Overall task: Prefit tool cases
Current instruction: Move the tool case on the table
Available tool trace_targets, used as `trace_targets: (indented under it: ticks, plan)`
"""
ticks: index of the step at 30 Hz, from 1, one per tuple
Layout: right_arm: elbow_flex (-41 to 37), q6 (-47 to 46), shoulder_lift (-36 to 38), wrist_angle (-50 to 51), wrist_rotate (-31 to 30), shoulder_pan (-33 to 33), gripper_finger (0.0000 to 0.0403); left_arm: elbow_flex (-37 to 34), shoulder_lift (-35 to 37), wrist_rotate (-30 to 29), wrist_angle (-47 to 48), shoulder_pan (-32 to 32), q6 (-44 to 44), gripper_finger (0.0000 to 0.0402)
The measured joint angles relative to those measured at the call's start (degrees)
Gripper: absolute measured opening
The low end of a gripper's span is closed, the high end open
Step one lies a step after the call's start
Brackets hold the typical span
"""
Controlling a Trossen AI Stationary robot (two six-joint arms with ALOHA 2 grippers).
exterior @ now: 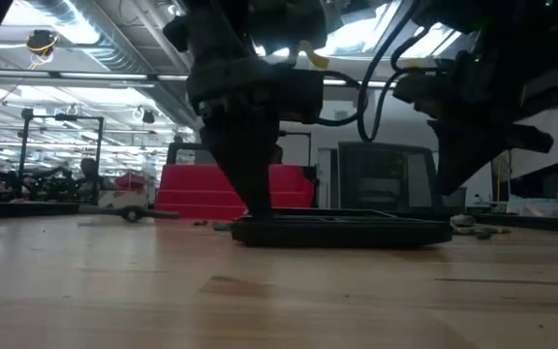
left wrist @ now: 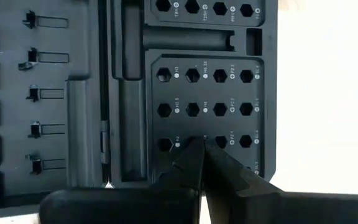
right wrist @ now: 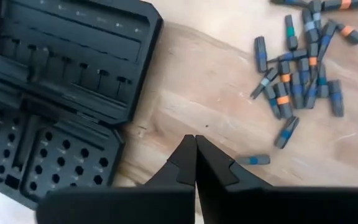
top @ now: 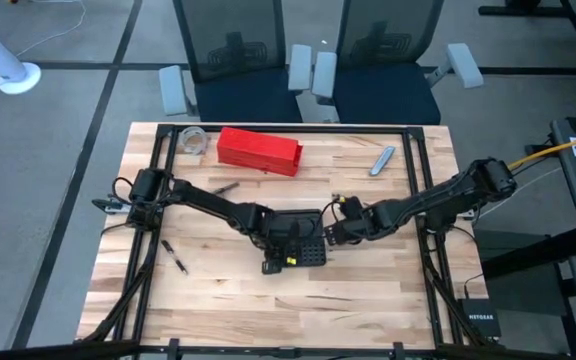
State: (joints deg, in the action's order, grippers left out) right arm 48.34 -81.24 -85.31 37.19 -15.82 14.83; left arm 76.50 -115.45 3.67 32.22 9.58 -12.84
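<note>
1. Two tools are at the tool case (top: 296, 243) right now, which lies opened flat on the worktop (top: 368, 300), about mid-worktop toward the front edge, the insides of both halves facing up.
2. Biggest worry for us: the left tool (left wrist: 199, 149) is pinched fully closed, holding nothing, with its tip right over a bit socket in the lower row. If it pushes down off-center it could skid across the plastic and shove the whole case, since nothing is pinning it.
3. Second worry: the right tool (right wrist: 195, 146) is also closed tight and empty, hovering over bare wood beside the case's edge. A pile of loose bits (right wrist: 303, 62) lies near it, with one stray bit (right wrist: 252, 160) just beside the tip. Sweeping sideways would likely scatter them, we reckon.
4. Third: both arms meet at the same small case, so they could bump each other if either swings inward.
5. Pose-wise, the left arm reaches in from the worktop's left side, stretched low across to the case, tool pointing steeply down in the low view.
6. The right arm comes from the right side, elbow bent, wrist angled down just right of the case.
7. A red box (top: 258, 150) sits well apart at the back, not in play.
</note>
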Motion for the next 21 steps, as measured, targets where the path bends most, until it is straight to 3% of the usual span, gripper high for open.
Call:
trace_targets:
  ticks: [11, 19, 21]
  plan:
    - [0.0, 0.94, 6.15, 7.53, -2.29, 0.15, 0.0, -0.44, 6.46, -5.39, 4.16, -3.15, 6.89, 0.0]
    - [0.0, 0.75, 13.53, 14.25, -5.86, 0.13, 0.0, -0.32, 10.03, -5.6, -3.14, -6.93, 11.28, 0.0]
    - [0.0, 0.63, 14.13, 13.6, -6.51, 0.13, 0.0, -0.31, 10.18, -8.97, -3.17, -7.71, 13.64, 0.0]
